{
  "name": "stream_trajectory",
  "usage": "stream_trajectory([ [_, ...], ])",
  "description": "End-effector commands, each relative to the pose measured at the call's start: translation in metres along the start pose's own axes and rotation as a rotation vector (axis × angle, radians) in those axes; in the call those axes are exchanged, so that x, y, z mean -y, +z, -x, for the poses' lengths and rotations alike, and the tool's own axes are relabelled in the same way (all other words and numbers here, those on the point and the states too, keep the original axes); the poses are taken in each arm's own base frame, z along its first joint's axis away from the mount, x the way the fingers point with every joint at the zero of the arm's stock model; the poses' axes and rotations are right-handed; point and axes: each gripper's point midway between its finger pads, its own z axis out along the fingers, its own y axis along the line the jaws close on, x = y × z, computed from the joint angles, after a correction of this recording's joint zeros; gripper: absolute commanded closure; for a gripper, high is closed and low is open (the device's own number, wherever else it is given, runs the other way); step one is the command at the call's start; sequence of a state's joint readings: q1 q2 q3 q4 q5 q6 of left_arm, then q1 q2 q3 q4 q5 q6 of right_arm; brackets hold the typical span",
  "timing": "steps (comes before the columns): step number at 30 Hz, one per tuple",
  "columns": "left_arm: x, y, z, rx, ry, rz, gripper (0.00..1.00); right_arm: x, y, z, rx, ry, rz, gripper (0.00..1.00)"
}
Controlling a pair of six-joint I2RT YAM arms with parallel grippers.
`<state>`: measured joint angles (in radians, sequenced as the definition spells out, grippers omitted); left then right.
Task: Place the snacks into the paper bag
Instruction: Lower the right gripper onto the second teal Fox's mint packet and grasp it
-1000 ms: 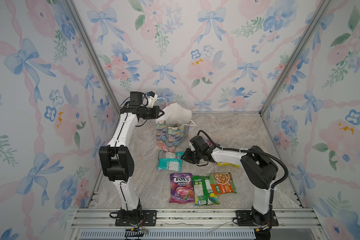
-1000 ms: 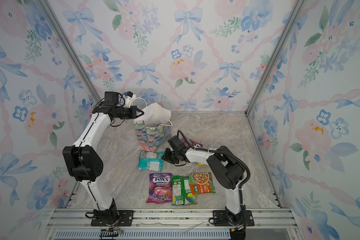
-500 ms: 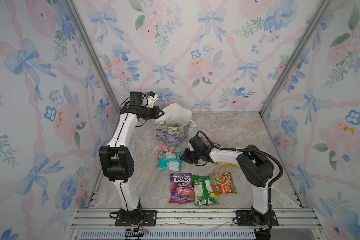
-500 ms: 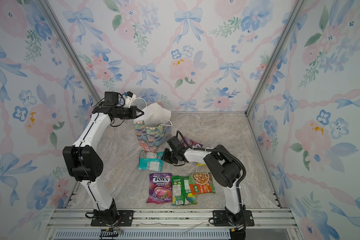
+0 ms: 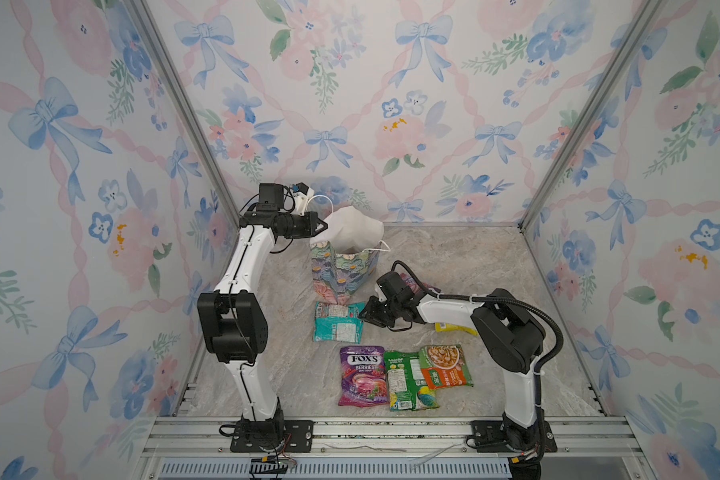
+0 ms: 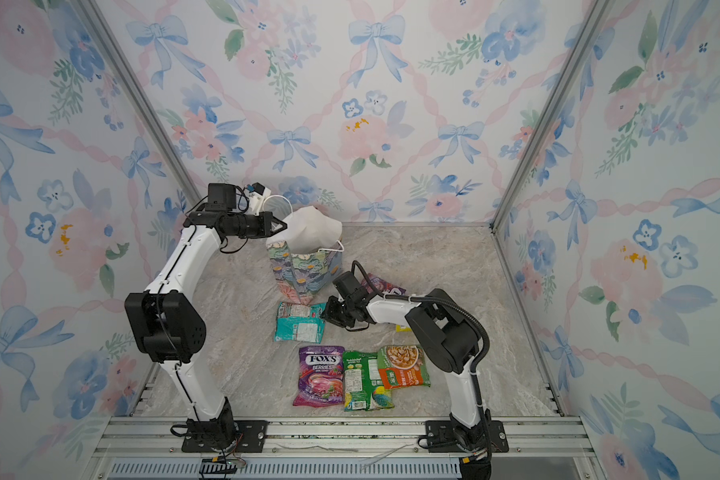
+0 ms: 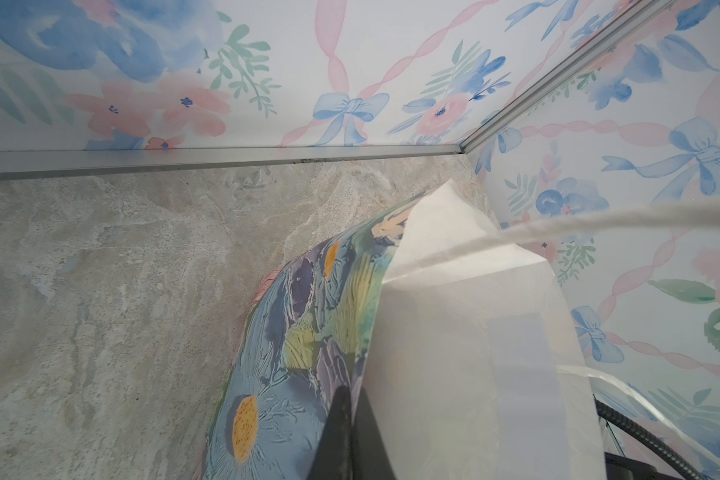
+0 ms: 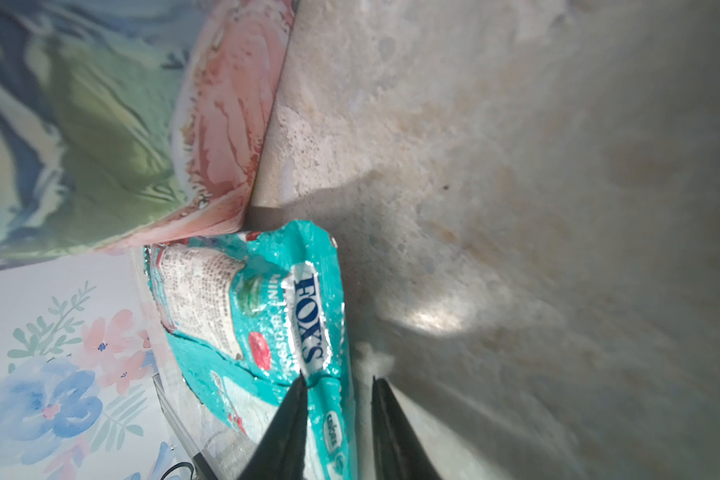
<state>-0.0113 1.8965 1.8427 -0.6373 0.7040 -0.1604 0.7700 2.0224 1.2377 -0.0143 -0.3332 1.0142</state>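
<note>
The job looks to be in its early or middle part. Six snacks lie out on the desk point(image 5: 454, 257). A teal packet point(image 5: 338, 322) sits just in front of the paper bag point(image 5: 344, 270). Nearer the front edge a purple FOX'S packet point(image 5: 362, 376), a green packet point(image 5: 408, 380) and an orange-green pouch point(image 5: 445, 365) lie in a row. A yellow pouch point(image 5: 454, 327) is partly hidden under the right arm, and a second purple packet point(image 6: 381, 284) is behind that arm's wrist.

Whether anything is already in the bag cannot be told, as only its white lining shows.

The bag stands upright toward the back. The left claw point(image 5: 323, 226) is closed tight on its rim, apparently holding the mouth open. The right claw point(image 8: 341, 380) is low at the teal packet's right edge with its jaws a little apart. They straddle that edge and have not clamped it, so nothing is lifted yet.

The likely step in hand is gripping the teal packet, and all six visible packets remain to be bagged.

The desk is grey-beige marbled stone, matte and flat. It is walled on three sides by wallpaper point(image 5: 391, 104) of blue bows and pink flowers, with aluminium rails point(image 5: 391, 428) along the front.
</note>
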Motion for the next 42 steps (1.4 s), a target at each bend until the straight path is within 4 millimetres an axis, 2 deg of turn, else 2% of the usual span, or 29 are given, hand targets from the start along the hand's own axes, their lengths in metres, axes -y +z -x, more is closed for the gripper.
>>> stream_trajectory([
  [1, 0.006, -0.011, -0.001, 0.005, 0.011, -0.003, 1.00, -0.003, 0.006, -0.007, -0.020, -0.012, -0.007, 0.68],
  [4, 0.006, -0.011, 0.000, 0.006, 0.011, -0.001, 1.00, -0.005, 0.008, -0.006, -0.022, -0.010, 0.003, 0.70],
  [9, 0.004, -0.010, -0.001, 0.004, 0.009, -0.002, 1.00, -0.009, 0.011, -0.004, -0.018, -0.013, 0.015, 0.81],
  [14, 0.005, -0.011, 0.000, 0.006, 0.011, 0.000, 1.00, -0.013, 0.009, 0.000, -0.003, -0.019, 0.025, 0.99],
  [15, 0.004, -0.012, 0.000, 0.006, 0.010, 0.000, 1.00, -0.013, 0.008, 0.001, 0.000, -0.023, 0.024, 1.00],
  [18, 0.005, -0.011, 0.000, 0.006, 0.011, 0.000, 1.00, -0.017, 0.000, 0.007, 0.023, -0.052, 0.016, 1.00],
  [25, 0.005, -0.011, 0.000, 0.006, 0.010, -0.001, 1.00, -0.028, -0.035, 0.029, 0.085, -0.110, 0.005, 1.00],
  [31, 0.005, -0.013, 0.001, 0.009, 0.010, -0.001, 1.00, -0.028, -0.059, 0.043, 0.124, -0.133, -0.008, 1.00],
  [37, 0.005, -0.012, 0.000, 0.008, 0.010, -0.001, 1.00, -0.018, -0.078, 0.051, 0.141, -0.149, -0.042, 1.00],
  [42, 0.006, -0.013, 0.001, 0.010, 0.010, -0.003, 1.00, 0.001, -0.097, 0.063, 0.162, -0.170, -0.103, 1.00],
])
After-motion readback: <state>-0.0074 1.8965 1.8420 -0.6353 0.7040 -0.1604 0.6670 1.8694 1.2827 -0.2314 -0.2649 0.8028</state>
